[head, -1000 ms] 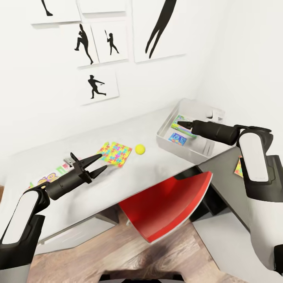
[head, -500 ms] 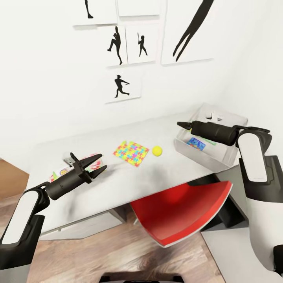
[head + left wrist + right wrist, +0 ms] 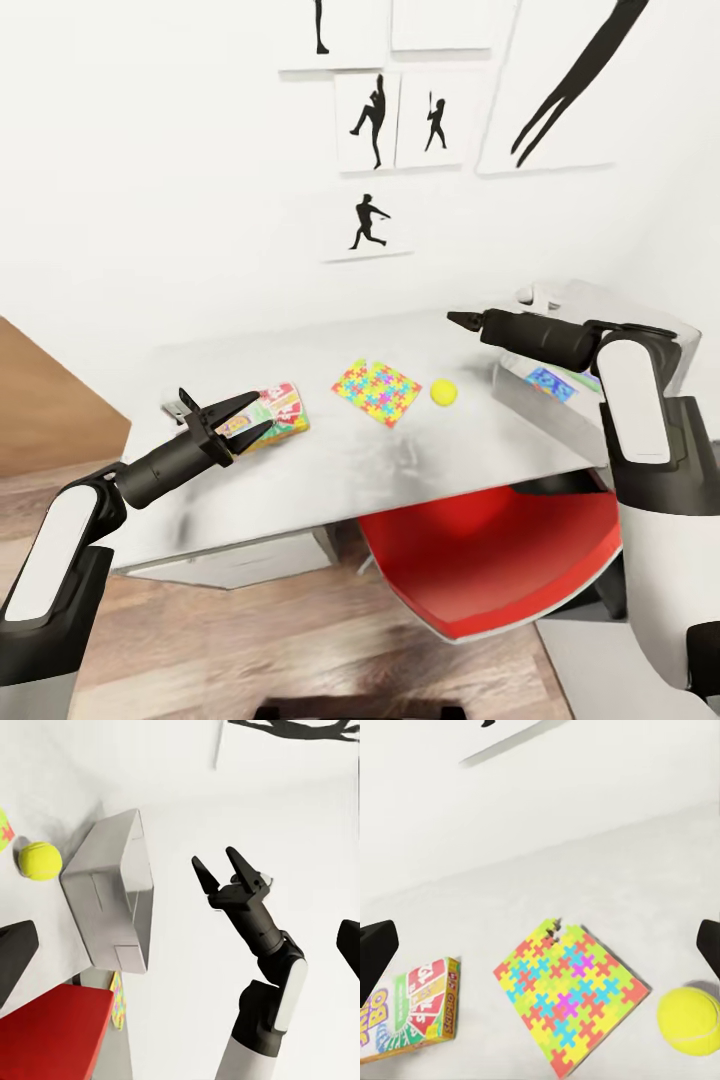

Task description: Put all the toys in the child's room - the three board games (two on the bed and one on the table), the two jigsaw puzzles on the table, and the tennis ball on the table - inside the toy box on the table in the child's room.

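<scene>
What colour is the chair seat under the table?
Red, clearest in the head view.

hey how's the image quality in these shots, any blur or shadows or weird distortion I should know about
Head view: wide-angle, the posters and walls lean; soft grey smudges on the table under the left gripper. Left wrist view: sharp, the tennis ball casts a faint shadow, the toy box wall is shaded. Right wrist view: the jigsaw puzzle is crisp, the wall washed-out white.

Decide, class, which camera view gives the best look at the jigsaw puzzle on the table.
The right wrist view: the jigsaw puzzle lies large and whole there, its interlocking pieces distinct. The head view shows the whole square too, but smaller, between the board game and the tennis ball. The left wrist view catches just a sliver at the picture's edge.
</scene>
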